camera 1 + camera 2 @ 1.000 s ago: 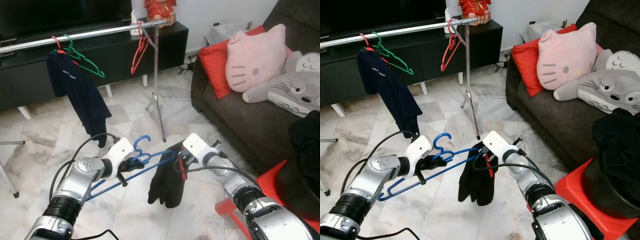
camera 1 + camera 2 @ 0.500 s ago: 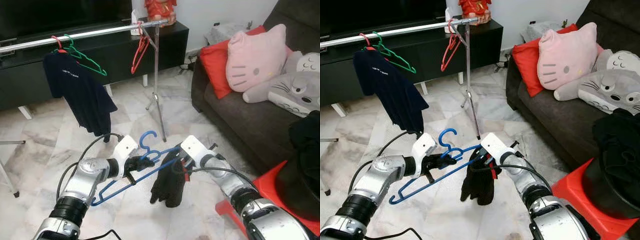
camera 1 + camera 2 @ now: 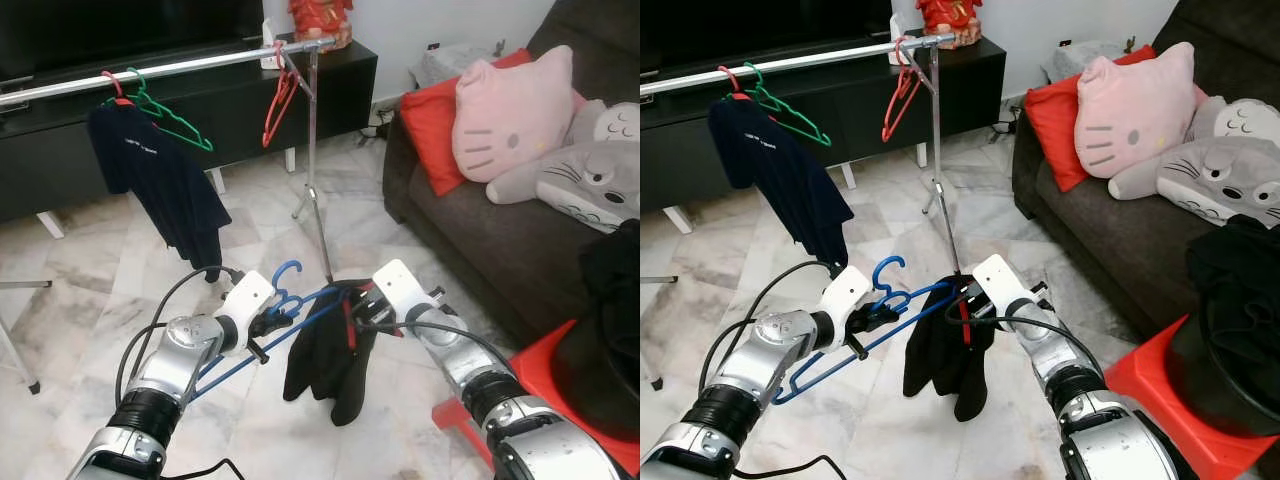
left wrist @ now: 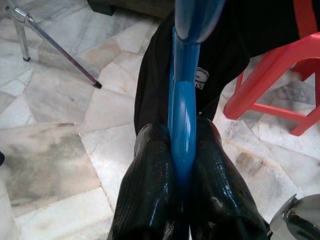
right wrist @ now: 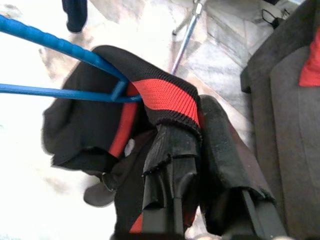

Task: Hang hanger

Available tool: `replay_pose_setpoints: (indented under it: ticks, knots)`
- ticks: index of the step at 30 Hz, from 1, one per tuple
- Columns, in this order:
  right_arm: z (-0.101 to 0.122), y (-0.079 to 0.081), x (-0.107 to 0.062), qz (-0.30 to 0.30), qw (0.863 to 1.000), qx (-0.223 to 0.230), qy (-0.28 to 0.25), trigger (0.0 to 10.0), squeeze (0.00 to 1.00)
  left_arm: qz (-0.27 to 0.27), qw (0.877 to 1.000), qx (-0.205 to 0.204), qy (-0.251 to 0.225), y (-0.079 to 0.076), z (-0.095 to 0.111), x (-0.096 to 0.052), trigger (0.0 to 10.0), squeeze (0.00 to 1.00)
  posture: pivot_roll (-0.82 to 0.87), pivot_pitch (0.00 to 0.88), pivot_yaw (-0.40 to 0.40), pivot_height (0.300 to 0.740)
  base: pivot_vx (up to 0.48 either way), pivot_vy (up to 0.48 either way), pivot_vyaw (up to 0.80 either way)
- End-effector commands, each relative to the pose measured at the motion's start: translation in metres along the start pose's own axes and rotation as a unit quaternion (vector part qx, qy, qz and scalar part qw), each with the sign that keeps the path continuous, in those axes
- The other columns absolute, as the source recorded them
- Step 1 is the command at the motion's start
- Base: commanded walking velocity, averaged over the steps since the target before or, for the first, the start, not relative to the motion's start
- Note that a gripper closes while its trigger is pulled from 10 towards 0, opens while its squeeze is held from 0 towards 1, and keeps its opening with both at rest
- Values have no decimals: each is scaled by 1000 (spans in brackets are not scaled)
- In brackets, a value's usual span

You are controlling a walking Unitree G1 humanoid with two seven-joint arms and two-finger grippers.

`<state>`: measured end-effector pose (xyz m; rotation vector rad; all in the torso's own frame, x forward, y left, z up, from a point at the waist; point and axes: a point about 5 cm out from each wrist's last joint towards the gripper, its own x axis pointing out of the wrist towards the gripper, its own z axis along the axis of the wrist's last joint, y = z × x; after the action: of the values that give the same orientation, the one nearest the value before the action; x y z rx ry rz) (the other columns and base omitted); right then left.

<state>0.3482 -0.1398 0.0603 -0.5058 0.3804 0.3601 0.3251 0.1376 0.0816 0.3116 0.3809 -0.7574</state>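
A blue hanger (image 3: 285,305) hangs in the air between my two arms, above the marble floor. My left gripper (image 3: 270,322) is shut on the hanger's neck, just below the hook; the left wrist view shows both fingers (image 4: 150,190) clamped on the blue bar (image 4: 182,125). A black garment with red trim (image 3: 325,365) is draped over the hanger's right end. My right gripper (image 3: 358,305) is shut on that garment's collar (image 5: 167,102). The silver clothes rail (image 3: 180,68) stands beyond, carrying a dark blue shirt (image 3: 165,190), a green hanger (image 3: 170,115) and a red hanger (image 3: 280,100).
The rail's upright pole and tripod foot (image 3: 312,190) stand just ahead of my grippers. A dark sofa (image 3: 500,240) with a red cushion and plush pillows is on the right. A red plastic stool (image 3: 530,385) with dark clothes on it sits near my right arm. A black TV cabinet (image 3: 200,120) lines the back wall.
The black garment has spread further along the hanger and hangs lower and wider. My right gripper has stayed at about the same height; the left gripper still clamps the hanger neck.
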Motion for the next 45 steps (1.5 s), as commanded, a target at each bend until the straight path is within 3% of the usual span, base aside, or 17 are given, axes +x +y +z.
replay_pose_setpoints:
  ticks: [1, 9, 12, 18, 21, 24, 28, 31, 36, 45]
  knots:
    - [3, -1, -1, 3, 1000, 11, -13, 10000, 0, -9, 1000, 2, -21, 0, 8, 0, 10000, 0, -50, 46, -6, 740, 0, 0, 0]
    - [14, 0, 0, 10, 999, 15, -27, 10000, 0, -91, 994, -24, -57, -13, 18, 0, 10000, 0, -53, 25, -5, 740, 0, 0, 0]
    - [15, -1, 0, 8, 999, 18, -28, 10000, 0, -95, 994, -22, -54, -13, 18, 0, 10000, 0, -54, 16, -4, 740, 0, 0, 0]
    - [26, -10, -1, -13, 997, 60, -45, 10000, 0, -43, 999, 8, -11, -6, 5, 4, 10000, 0, -56, 22, -3, 740, 0, 0, 0]
    - [29, -12, -3, -15, 994, 93, -50, 10000, 0, -21, 1000, -6, -4, -3, 0, 5, 10000, 0, -56, 27, -2, 740, 0, 0, 0]
    - [32, -12, -4, -10, 992, 117, -56, 10000, 0, -14, 1000, -5, -4, -2, -2, 4, 10000, 0, -58, 30, -1, 740, 0, 0, 0]
    - [33, -11, -9, -6, 988, 141, -59, 10000, 0, 35, 999, 0, 1, 5, -3, 5, 10000, 0, -58, 32, -3, 740, 0, 0, 0]
    - [26, -6, -14, 3, 988, 143, -50, 10000, 0, 53, 998, -12, -28, 8, 6, 7, 10000, 0, -59, 34, -3, 740, 0, 0, 0]
    - [13, 4, -18, 28, 990, 132, -29, 10000, 0, -29, 998, -23, -54, -7, 13, 9, 10000, 0, -59, 34, -3, 740, 0, 0, 0]
    - [26, -3, -20, 21, 992, 110, -51, 10000, 0, -93, 994, -38, -50, -14, 11, 5, 10000, 0, -59, 40, -3, 740, 0, 0, 0]
